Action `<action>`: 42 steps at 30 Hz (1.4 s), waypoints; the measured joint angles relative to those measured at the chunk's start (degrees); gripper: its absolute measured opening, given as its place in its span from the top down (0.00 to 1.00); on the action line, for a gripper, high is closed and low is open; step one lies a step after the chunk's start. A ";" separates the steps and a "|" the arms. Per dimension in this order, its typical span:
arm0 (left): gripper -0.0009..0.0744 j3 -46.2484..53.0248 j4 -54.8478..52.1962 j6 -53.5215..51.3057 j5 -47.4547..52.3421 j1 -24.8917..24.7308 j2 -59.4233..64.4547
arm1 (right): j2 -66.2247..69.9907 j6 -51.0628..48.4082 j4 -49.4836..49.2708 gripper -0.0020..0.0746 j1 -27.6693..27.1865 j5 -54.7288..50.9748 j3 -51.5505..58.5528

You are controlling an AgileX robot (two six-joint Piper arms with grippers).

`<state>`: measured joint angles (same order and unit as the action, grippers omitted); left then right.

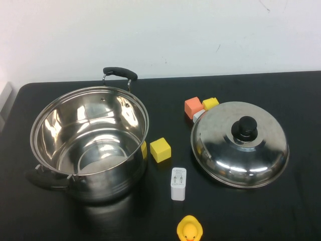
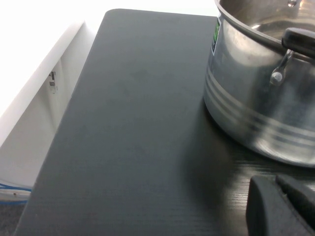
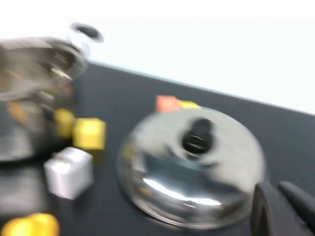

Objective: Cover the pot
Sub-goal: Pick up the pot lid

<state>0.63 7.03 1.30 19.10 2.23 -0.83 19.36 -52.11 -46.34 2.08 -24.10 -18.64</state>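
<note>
No text is legible; the pot [image 2: 261, 93] bears a green sticker, its print unreadable.

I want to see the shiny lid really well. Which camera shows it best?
The high view: the lid shows whole and sharp, lying on the table right of the pot. The right wrist view shows it close but blurred. The left wrist view misses it.

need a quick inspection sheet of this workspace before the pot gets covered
surface: black table
job's things: open pot on robot's left; lid flat on table at right, knob up
clutter: yellow cube, orange cube, second yellow cube, white charger, rubber duck
grippers: left gripper low beside pot; right gripper near lid; neither holds anything
cables: blue cable below table edge
surroundings: white wall
</note>
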 joint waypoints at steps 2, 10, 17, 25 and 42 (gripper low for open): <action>0.99 0.00 0.00 0.00 0.00 0.00 0.00 | 4.73 4.47 7.23 0.98 0.43 3.63 -1.69; 0.99 0.00 0.00 0.00 0.00 0.00 0.00 | 25.98 49.11 44.14 0.69 6.59 43.89 -2.28; 0.99 0.00 0.00 0.00 0.00 0.00 0.00 | 52.19 54.12 49.99 0.29 10.33 81.68 -3.02; 0.99 0.00 0.00 0.00 0.00 0.00 0.00 | 72.99 54.34 55.00 0.24 14.46 88.55 -7.66; 0.99 0.00 0.00 0.00 0.00 0.00 0.00 | 88.40 54.34 56.39 0.24 15.04 89.02 -14.20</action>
<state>0.63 7.03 1.30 19.10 2.23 -0.83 107.75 2.23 10.05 17.12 64.92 -32.84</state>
